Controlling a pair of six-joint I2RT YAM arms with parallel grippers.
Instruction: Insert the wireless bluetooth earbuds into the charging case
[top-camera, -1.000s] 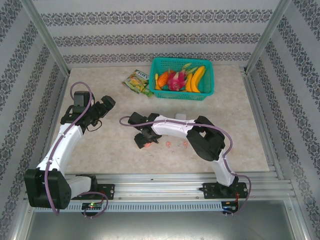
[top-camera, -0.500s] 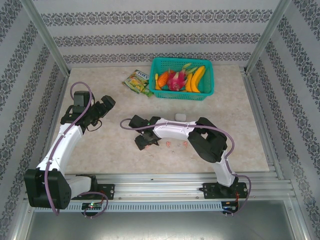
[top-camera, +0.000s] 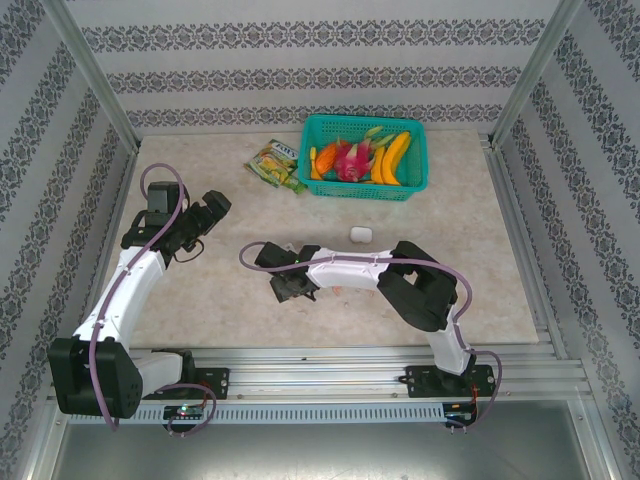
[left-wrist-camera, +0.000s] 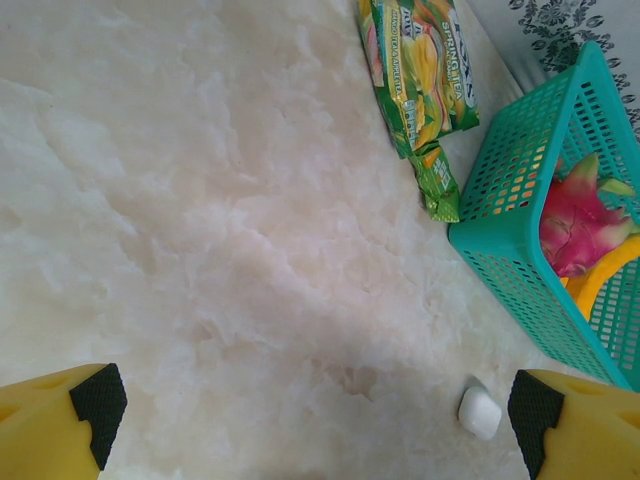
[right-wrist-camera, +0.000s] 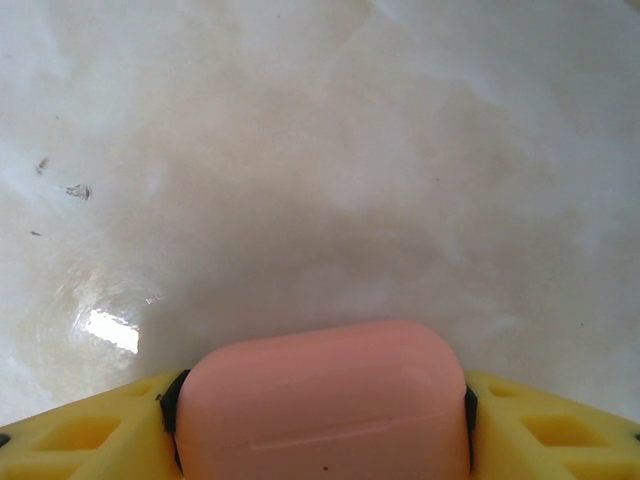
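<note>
Holding: my right gripper has the pink charging case pinched between its yellow fingers. The jaws are drawn in to the case's width, one finger against each end.
Case pose: it lies broadside to my right wrist camera, rounded, with a thin line running across its near face. It sits low over the pale table; I cannot tell whether it touches.
Left gripper: my left gripper is spread wide with nothing between its black pads, looking down on bare tabletop.
White case: a small white case lies on the table just beside my left gripper's right-hand pad in the left wrist view. From above it sits well apart from both grippers, between the right arm and the basket.
Earbuds: too small for me to pick out with any certainty near the right forearm.
Top view adds: my right arm reaches across to the left, so its gripper sits low near the table's middle. My left arm is raised and off to the left.
Left wrist adds: the teal basket stands at the right, with a pink dragon fruit and a banana inside. A green snack packet lies flat just beside the basket's corner.
Right wrist adds: the fingers' grip on the pink case close up, which the top view leaves too small to read.
</note>
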